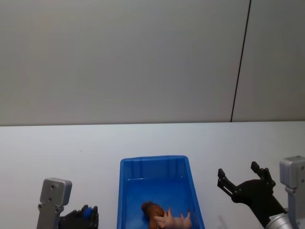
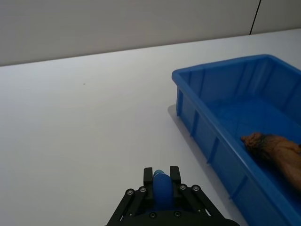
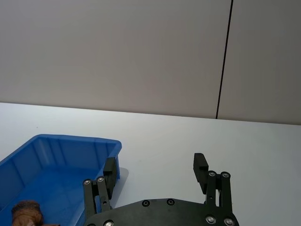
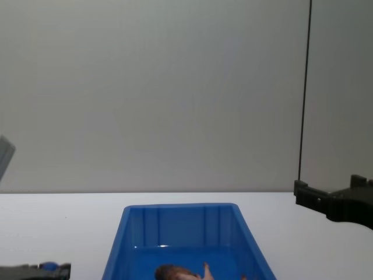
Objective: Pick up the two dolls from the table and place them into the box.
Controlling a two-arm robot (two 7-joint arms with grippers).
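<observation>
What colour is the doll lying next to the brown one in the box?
Pale pink: the pig doll beside the brown doll in the blue box. Head view shows it best.

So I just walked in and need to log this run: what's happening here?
Both dolls, the brown lion and the pink pig, lie together inside the blue box on the white table. The left gripper holds a blue object. The right gripper hangs to the right of the box with its fingers open. The left gripper sits low to the box's left, fingers shut.
</observation>
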